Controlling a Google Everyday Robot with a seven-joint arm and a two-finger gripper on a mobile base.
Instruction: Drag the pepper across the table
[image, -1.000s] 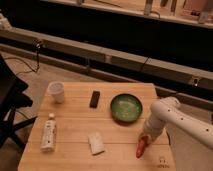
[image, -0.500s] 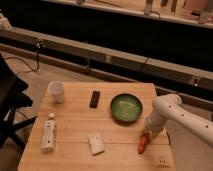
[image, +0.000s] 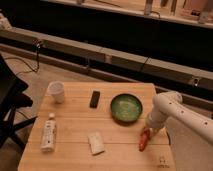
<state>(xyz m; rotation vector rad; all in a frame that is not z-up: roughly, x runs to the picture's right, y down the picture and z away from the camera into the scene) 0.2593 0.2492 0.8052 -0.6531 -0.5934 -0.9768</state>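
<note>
Pepper (image: 144, 140) lies near the right-front part of the surface (image: 120, 150), tilted, upper end toward the green bowl (image: 126, 107). White arm reaches in from the right; claw (image: 148, 129) sits at the pepper's upper end, apparently touching it — can't tell if fingers are spread or pressed together. Bowl is just behind-left of the pepper, close, the nearest obstacle. White block (image: 95, 143) lies left of the pepper, w/ bare wood between. Further left: white bottle (image: 48, 135) lying down near the left edge. Back row — white cup (image: 57, 92), small black object (image: 94, 99). Dark logo mark (image: 161, 161) near front-right corner.
</note>
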